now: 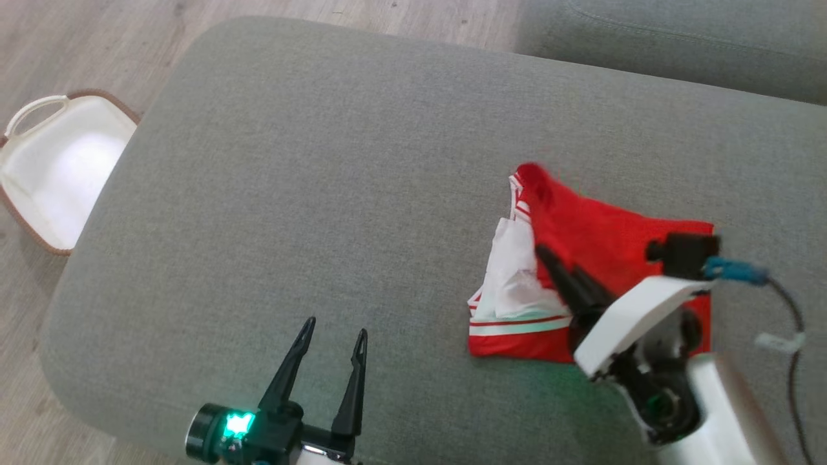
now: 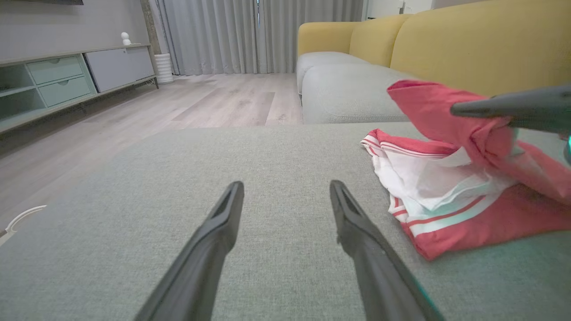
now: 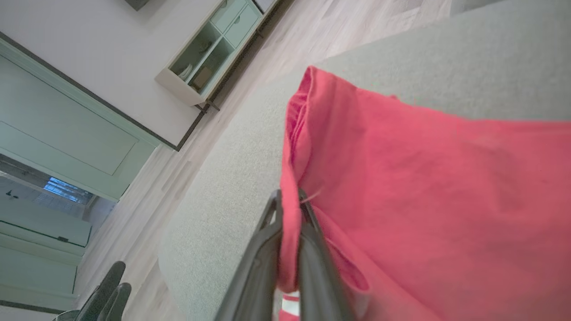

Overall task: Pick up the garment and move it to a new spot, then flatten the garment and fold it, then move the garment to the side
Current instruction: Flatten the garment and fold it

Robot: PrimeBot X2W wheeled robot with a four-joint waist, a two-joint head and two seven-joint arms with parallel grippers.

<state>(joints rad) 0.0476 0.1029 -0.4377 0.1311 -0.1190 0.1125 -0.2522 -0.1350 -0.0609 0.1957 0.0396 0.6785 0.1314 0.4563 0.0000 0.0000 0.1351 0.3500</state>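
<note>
The garment [image 1: 581, 226] is red with white panels and striped trim, lying partly folded on the right half of the grey cushion [image 1: 323, 161]. My right gripper [image 1: 543, 253] is shut on a red edge of it and holds that edge lifted over the rest. In the right wrist view the red cloth [image 3: 401, 178] is pinched between the right gripper's [image 3: 289, 198] two fingers. My left gripper [image 1: 336, 326] stands open near the cushion's front edge, well left of the garment, nothing between its fingers. In the left wrist view the left gripper [image 2: 285, 187] points across bare cushion, the garment [image 2: 446, 191] to its right.
A white basket [image 1: 58, 161] with a brown rim sits on the wooden floor left of the cushion. A second grey cushion [image 1: 678, 39] lies at the back right. A yellow sofa back [image 2: 468, 40] rises behind the garment. A cable [image 1: 791, 323] hangs off my right wrist.
</note>
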